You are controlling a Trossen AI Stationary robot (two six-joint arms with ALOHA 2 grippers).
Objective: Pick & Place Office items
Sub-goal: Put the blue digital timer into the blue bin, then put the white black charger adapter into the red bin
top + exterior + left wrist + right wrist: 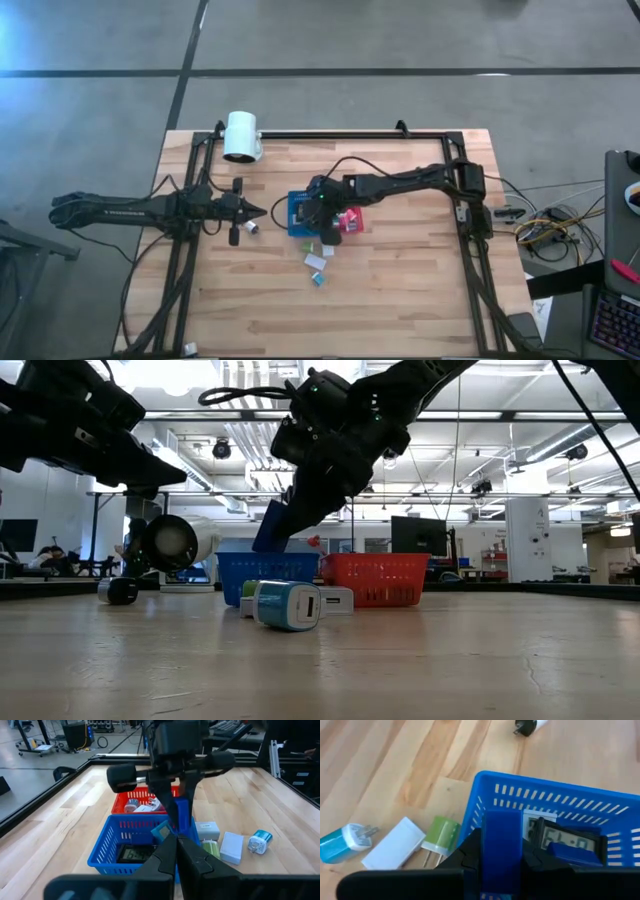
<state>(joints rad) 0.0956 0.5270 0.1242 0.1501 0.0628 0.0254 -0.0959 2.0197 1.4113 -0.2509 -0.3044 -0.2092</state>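
My right gripper hovers over the blue tray and is shut on a flat blue block. A grey display unit lies inside that tray. The red tray stands beside it, toward the table's right, with small items in it. Loose on the wood near the trays lie a teal plug, a white block and a green plug. A small black-and-white item lies just below my left gripper, which is shut and points at the blue tray from the left. My right gripper pinches the blue block between its two fingers at its upper part, coming slantwise from above. The block hangs tilted between the fingers. Its lower end is at the height of the blue tray's rim; whether it touches the rim I cannot tell.
A big white cylinder lies at the far edge, left of centre. A black frame runs round the table. Bare wood stretches toward the near edge and to the right of the red tray. The black-and-white item lies on the wood left of the blue tray.
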